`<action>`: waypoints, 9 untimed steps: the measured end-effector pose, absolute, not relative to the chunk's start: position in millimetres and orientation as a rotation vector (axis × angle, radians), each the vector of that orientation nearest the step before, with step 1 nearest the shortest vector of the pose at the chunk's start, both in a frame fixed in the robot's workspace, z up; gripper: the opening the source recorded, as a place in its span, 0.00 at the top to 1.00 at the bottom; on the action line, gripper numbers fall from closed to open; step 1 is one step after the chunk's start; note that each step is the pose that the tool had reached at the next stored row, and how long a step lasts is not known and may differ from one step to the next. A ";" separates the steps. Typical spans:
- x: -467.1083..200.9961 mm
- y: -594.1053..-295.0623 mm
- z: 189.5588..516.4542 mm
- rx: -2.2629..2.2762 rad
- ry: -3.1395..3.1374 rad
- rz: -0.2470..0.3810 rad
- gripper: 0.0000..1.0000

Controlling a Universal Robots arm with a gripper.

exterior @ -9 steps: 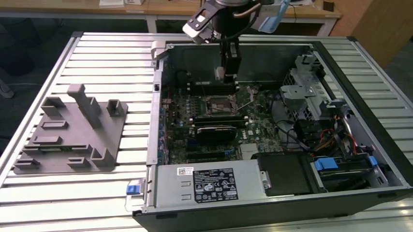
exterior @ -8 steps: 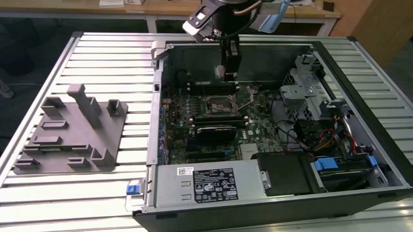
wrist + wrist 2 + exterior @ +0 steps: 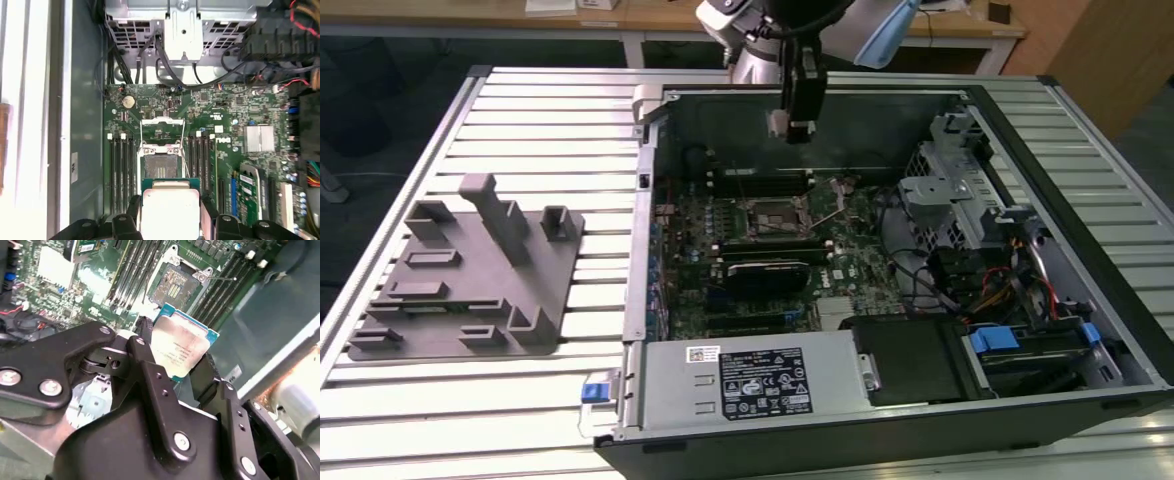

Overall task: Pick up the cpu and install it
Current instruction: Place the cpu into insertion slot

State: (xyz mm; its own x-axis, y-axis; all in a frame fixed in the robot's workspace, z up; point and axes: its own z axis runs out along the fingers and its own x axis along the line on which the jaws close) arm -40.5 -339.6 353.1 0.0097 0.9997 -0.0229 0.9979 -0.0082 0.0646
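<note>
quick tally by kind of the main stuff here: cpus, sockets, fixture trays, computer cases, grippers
cpu: 1, held in the gripper
socket: 1, open, on the board inside the case
grey fixture tray: 1, on the table beside the case
computer case: 1, lying open
gripper: 1, above the case
Total: 5

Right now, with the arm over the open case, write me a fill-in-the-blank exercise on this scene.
1. The fingers are shut on the ___.
2. That chip hangs over the motherboard, close to its empty ___.
3. In the exterior view, the grey fixture tray lies to the ___ of the computer case.
Missing words: cpu; socket; left.
</note>
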 end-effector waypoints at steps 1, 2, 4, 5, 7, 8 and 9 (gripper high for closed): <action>-40.5 -339.6 353.0 2.187 2.168 0.046 0.45; -40.5 -339.6 353.1 2.187 2.168 0.045 0.45; -40.5 -339.6 353.1 2.187 2.168 0.045 0.45; -40.5 -339.6 353.1 2.187 2.167 0.045 0.45; -40.5 -339.6 353.1 2.187 2.168 0.045 0.45; -40.5 -339.6 353.1 2.187 2.168 0.045 0.45; -40.5 -339.6 353.1 2.187 2.168 0.045 0.45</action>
